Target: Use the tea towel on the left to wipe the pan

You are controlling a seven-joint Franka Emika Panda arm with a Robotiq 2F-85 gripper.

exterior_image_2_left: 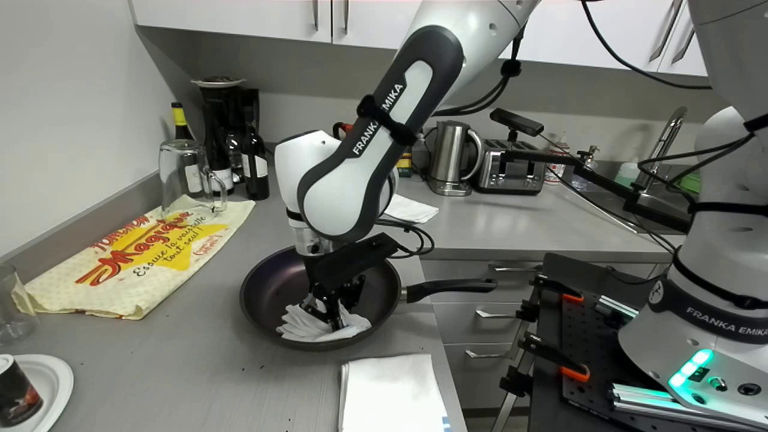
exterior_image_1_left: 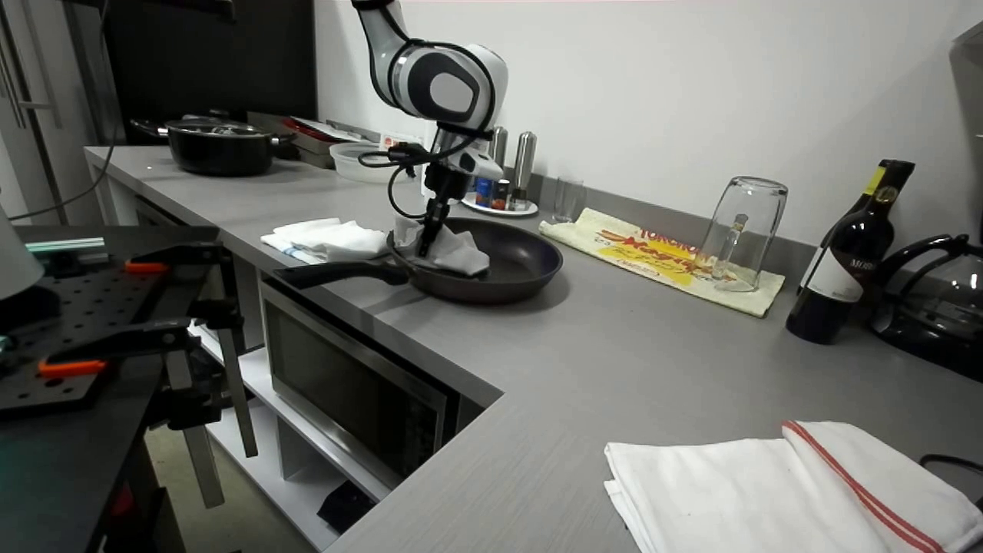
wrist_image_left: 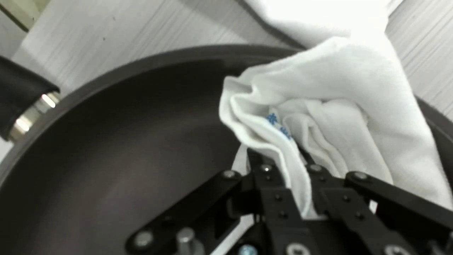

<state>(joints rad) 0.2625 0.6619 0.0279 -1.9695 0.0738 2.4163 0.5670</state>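
The dark frying pan (exterior_image_1_left: pixel 518 253) sits on the grey counter with its black handle over the front edge. It also shows in an exterior view (exterior_image_2_left: pixel 270 285) and fills much of the wrist view (wrist_image_left: pixel 141 141). My gripper (exterior_image_1_left: pixel 426 242) points down into the pan, and it also shows in an exterior view (exterior_image_2_left: pixel 327 318). In the wrist view my gripper (wrist_image_left: pixel 283 163) is shut on a bunched white tea towel (wrist_image_left: pixel 357 78) with a small blue mark. The towel lies against the pan's inside, near the rim, in both exterior views (exterior_image_1_left: pixel 461 255) (exterior_image_2_left: pixel 300 324). The fingertips are partly hidden by its folds.
A folded white cloth (exterior_image_1_left: pixel 330 240) lies beside the pan, also seen in an exterior view (exterior_image_2_left: pixel 390 390). A yellow towel (exterior_image_1_left: pixel 622 250) with an upturned glass jug (exterior_image_1_left: pixel 749 223) lies along the wall. A red-striped white towel (exterior_image_1_left: pixel 768 491) and wine bottle (exterior_image_1_left: pixel 841 261) are farther off.
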